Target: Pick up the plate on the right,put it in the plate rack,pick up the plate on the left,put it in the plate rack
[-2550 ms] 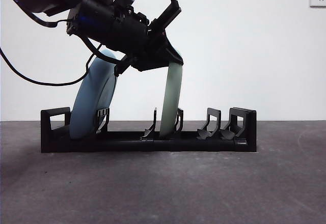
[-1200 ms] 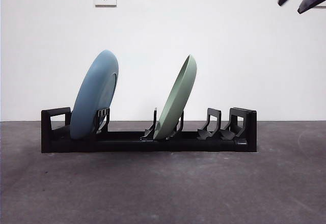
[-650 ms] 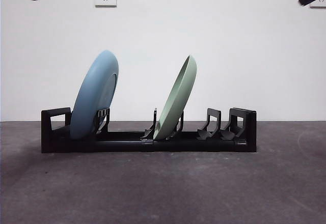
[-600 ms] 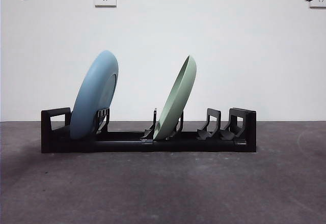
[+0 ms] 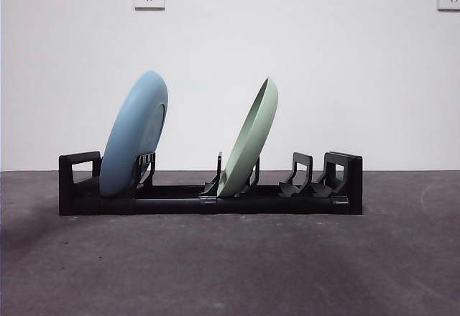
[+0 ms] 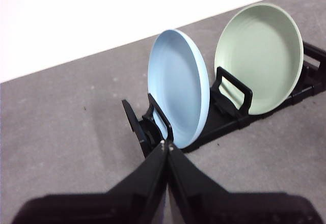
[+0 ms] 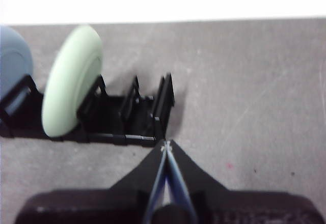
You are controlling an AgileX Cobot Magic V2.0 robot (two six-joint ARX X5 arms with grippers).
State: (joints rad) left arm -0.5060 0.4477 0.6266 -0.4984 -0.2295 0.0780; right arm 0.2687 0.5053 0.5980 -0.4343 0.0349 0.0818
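Both arms gone from the front view since a moment ago; plates unchanged. Blue plate (image 5: pixel 134 135) leans in the plate rack (image 5: pixel 210 192) near its left end, green plate (image 5: pixel 249 140) leans in a middle slot. Rack sits on the table (image 5: pixel 230 258). Left gripper (image 6: pixel 166 144) and right gripper (image 7: pixel 165 146): jaws pinched together, holding nothing, both off the rack.

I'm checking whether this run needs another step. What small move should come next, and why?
Probably none beyond holding both arms back. The blue plate and green plate both lean in slots of the plate rack, and the left gripper and right gripper are shut and empty, away from it.
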